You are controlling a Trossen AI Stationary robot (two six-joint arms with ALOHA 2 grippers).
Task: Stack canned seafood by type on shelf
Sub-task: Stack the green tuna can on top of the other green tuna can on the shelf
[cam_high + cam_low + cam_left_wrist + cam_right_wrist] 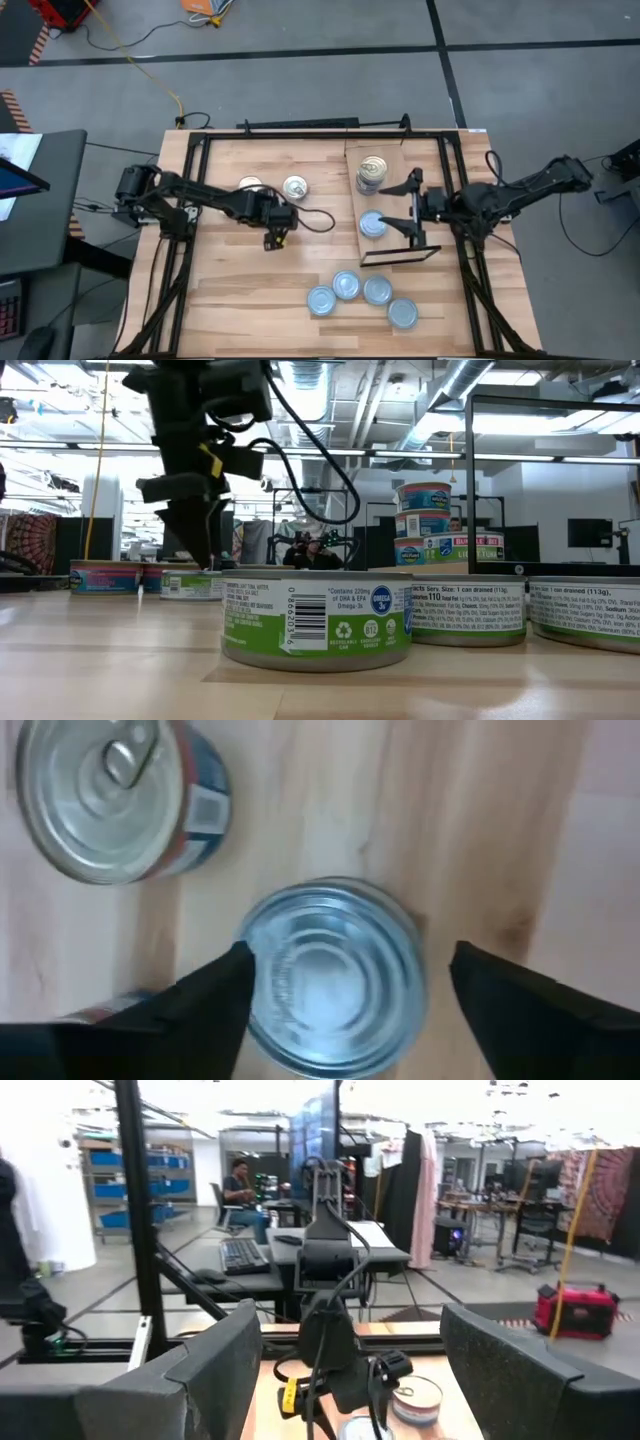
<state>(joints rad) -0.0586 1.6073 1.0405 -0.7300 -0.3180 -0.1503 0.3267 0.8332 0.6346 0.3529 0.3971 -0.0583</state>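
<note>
Hovering with fingers spread over a silvery tin to grab it, left gripper sits at 9 o'clock from the shelf, where right gripper waits, released, beside stacked tins.

Looks like a robotics lab or workshop. Grey concrete floor crossed by black tape lines, yellow cable trailing across it. Exposed ceiling ducts overhead. Far back, blue storage bins on racks, a seated person at a desk, keyboard nearby.
</note>
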